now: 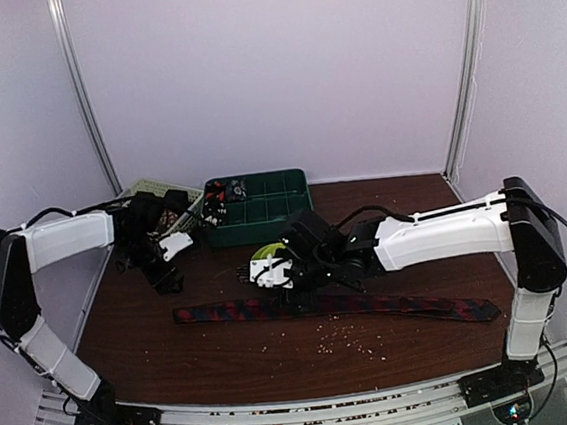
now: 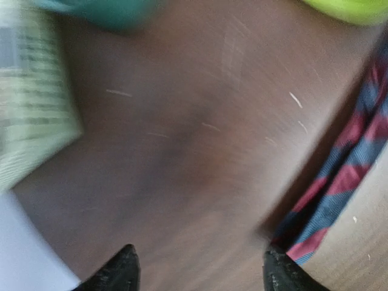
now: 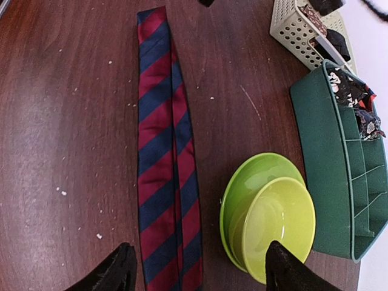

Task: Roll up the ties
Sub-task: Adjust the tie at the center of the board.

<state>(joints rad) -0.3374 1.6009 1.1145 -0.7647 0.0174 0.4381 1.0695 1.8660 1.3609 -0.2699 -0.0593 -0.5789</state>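
Red-and-navy striped tie [image 1: 333, 306] lies flat and unrolled across the counter [image 1: 177, 353], running from nine o'clock toward four o'clock. Lime-green bowl [image 3: 282, 221] sits just beside it, at its twelve o'clock. Right pincer [image 3: 197, 267] hovers over both, spread wide, holding nothing. Left pincer [image 2: 197, 267], at ten o'clock, also gapes empty.

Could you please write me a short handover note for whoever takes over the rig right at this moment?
Left hand: open, empty, over the table beside the striped tie's end.
Right hand: open, empty, above the striped tie and the bowl.
Striped tie: flat, full length, unrolled.
Done: patterned cloth in the tray, perhaps rolled ties.
Left: roll the striped tie.
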